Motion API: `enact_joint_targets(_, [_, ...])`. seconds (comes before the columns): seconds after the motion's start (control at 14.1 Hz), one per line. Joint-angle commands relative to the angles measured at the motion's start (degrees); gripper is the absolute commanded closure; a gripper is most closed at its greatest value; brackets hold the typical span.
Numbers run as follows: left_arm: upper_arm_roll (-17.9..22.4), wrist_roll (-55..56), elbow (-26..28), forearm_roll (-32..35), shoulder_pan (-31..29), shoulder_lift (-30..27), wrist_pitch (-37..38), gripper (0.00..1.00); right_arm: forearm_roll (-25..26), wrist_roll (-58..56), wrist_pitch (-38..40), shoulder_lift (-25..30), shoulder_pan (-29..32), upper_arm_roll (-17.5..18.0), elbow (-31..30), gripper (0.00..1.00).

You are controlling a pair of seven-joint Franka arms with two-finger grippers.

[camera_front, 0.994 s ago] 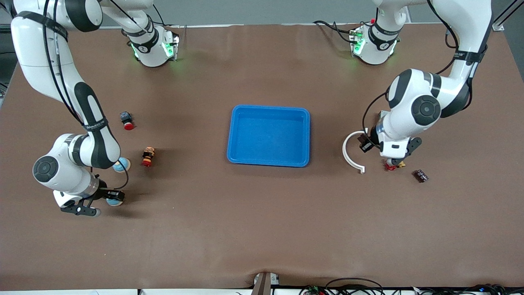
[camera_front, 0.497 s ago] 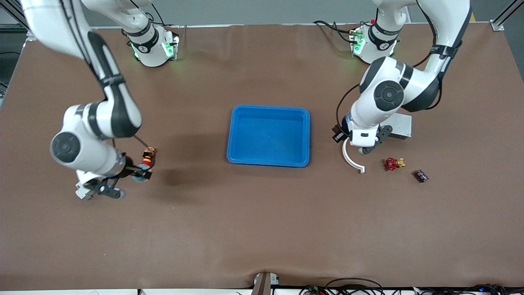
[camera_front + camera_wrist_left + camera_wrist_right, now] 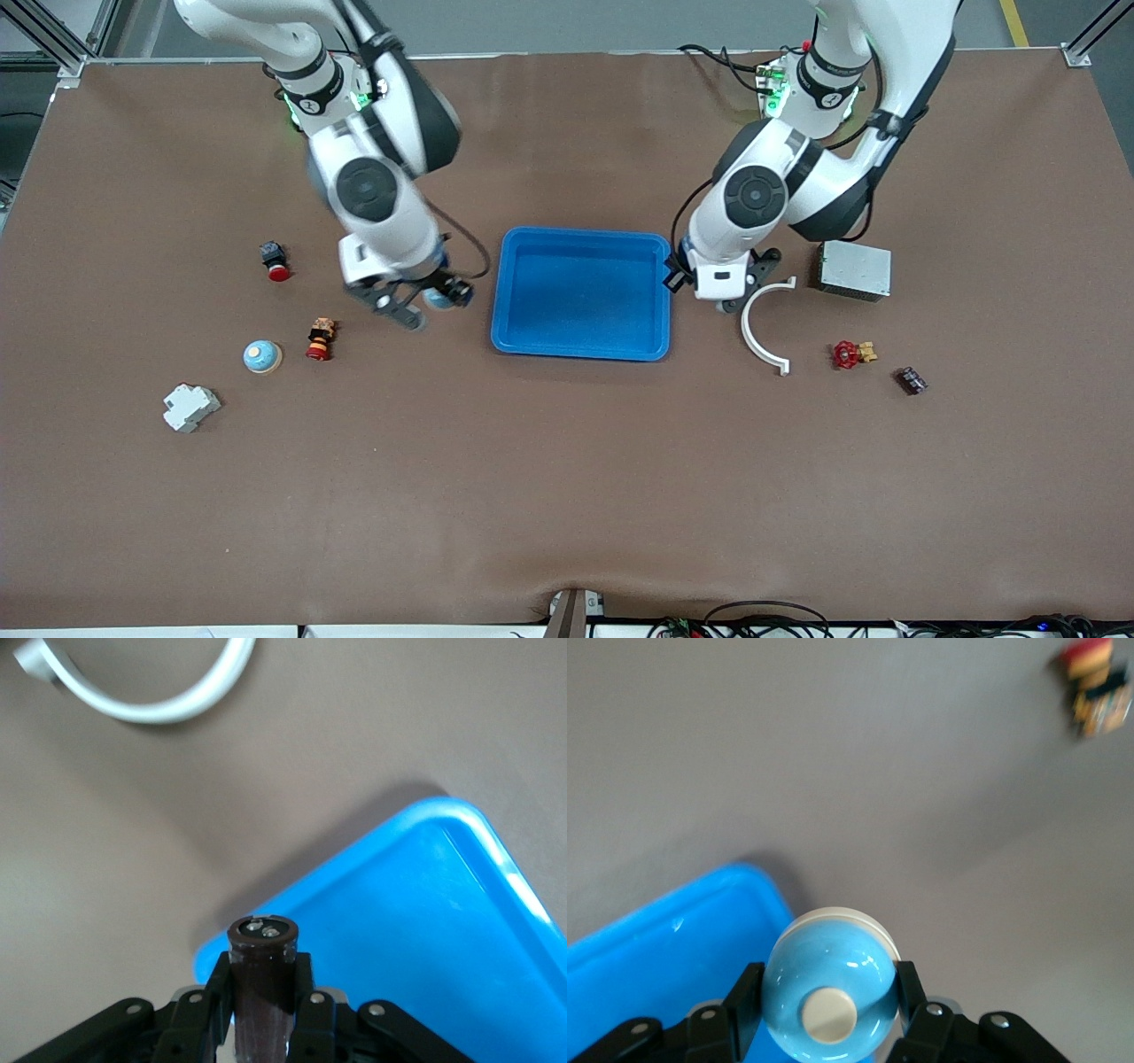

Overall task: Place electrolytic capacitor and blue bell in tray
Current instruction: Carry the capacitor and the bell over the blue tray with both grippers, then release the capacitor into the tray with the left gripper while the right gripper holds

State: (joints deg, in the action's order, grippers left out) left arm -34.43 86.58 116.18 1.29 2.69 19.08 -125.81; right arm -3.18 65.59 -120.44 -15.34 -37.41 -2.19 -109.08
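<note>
Both gripped loads (bell (image 3: 829, 987), capacitor (image 3: 263, 970)) partly hidden by fingers.

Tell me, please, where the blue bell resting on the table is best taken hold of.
Probably from straight above, with the fingers closing across the dome's low sides. The blue bell sits upright, pale button on top, and is round, so any finger direction should serve. The right gripper grips the held bell that way.
</note>
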Motion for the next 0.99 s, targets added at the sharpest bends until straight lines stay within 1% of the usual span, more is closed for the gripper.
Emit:
enact_joint_targets(0.0, [-0.2,5.17,-1.75,1.26,1.7,3.93,-2.68,1.0,-0.16,7.69,-1.72,1.19,-4.76,-1.07,-2.28,1.0])
enact_joint_targets(0.21, [0.06,7.72,-1.22,1.26,3.27,7.71,-6.54,1.0,0.1,13.32,-4.61,1.19,-8.9,-1.07,-4.73,1.0])
enact_joint_targets(0.43, [0.24,8.43,-1.22,1.26,4.25,10.09,-7.69,1.0,0.45,18.68,-11.46,0.92,-12.68,-1.07,-8.95,1.0])
enact_joint_targets(0.57, [0.24,8.43,-0.96,1.34,4.42,11.15,-8.05,1.0,0.63,22.2,-13.32,0.14,-14.88,-1.15,-9.31,1.0])
enact_joint_targets(0.78, [0.33,8.52,-0.87,1.34,4.78,12.55,-8.05,1.0,0.72,24.76,-15.08,-2.93,-16.64,-1.24,-9.23,1.0])
enact_joint_targets(0.92, [0.33,8.52,-0.78,1.34,5.82,13.52,-8.05,1.0,1.85,26.07,-16.31,-5.22,-17.08,-1.24,-8.53,1.0])
